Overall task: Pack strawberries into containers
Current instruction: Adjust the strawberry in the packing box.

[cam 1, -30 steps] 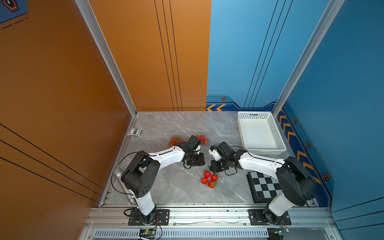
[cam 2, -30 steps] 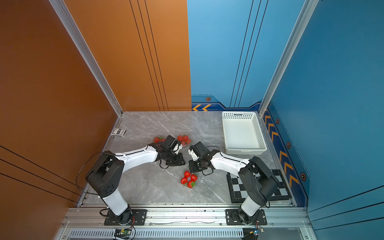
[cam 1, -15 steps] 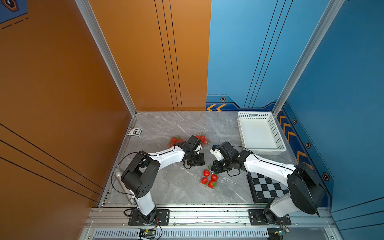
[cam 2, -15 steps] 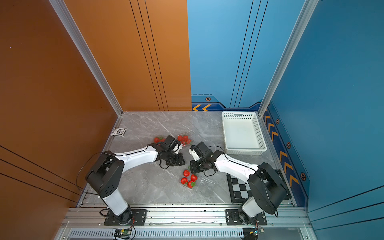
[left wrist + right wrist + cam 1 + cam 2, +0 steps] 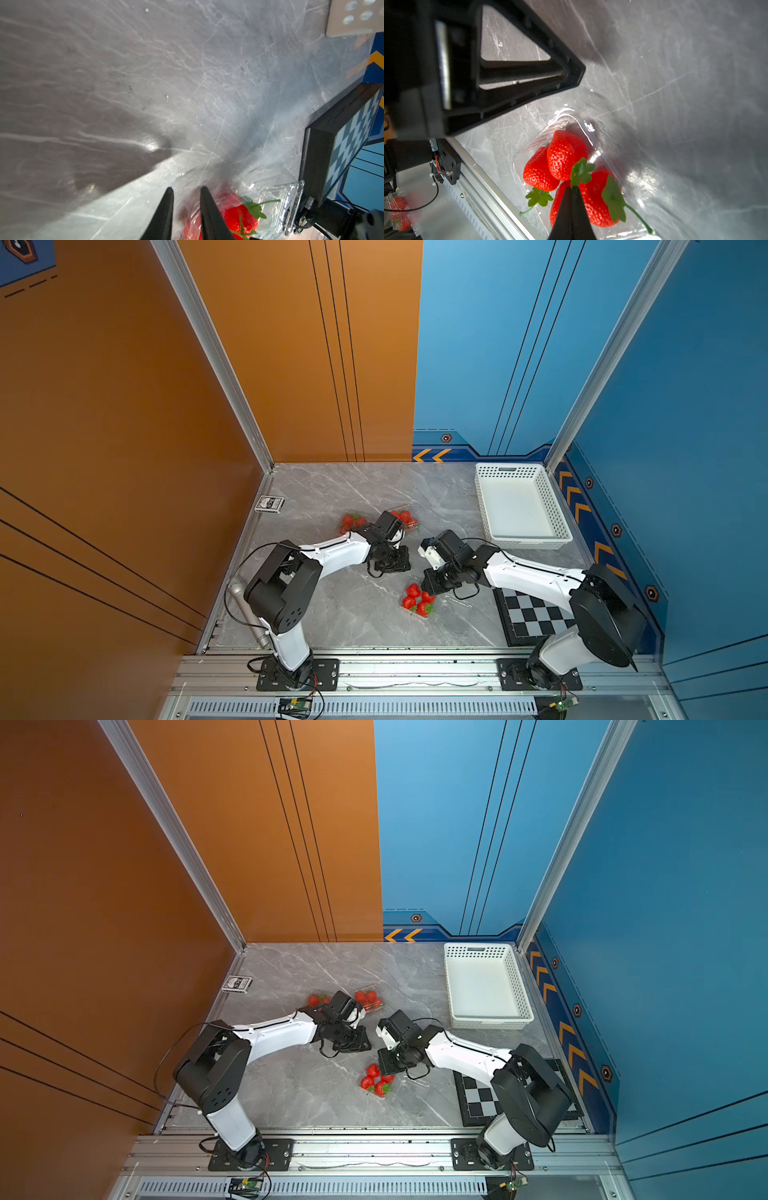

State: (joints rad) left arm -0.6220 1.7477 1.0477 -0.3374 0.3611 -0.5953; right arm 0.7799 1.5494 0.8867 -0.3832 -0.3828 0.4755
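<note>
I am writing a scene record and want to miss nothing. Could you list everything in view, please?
strawberries: about twelve, red, three groups mid-table
containers: clear; one front-centre holds four strawberries; others unclear
basket: one, white, back right
checkerboard: one, black-white, front right
card box: one, grey-white, back left
table: one, grey marble
left gripper: black, slightly open, empty
right gripper: black, shut, tips at a strawberry's cap

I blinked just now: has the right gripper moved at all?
Yes, slightly. In a top view the right gripper has crept closer to the unmoved strawberries near the front.
</note>
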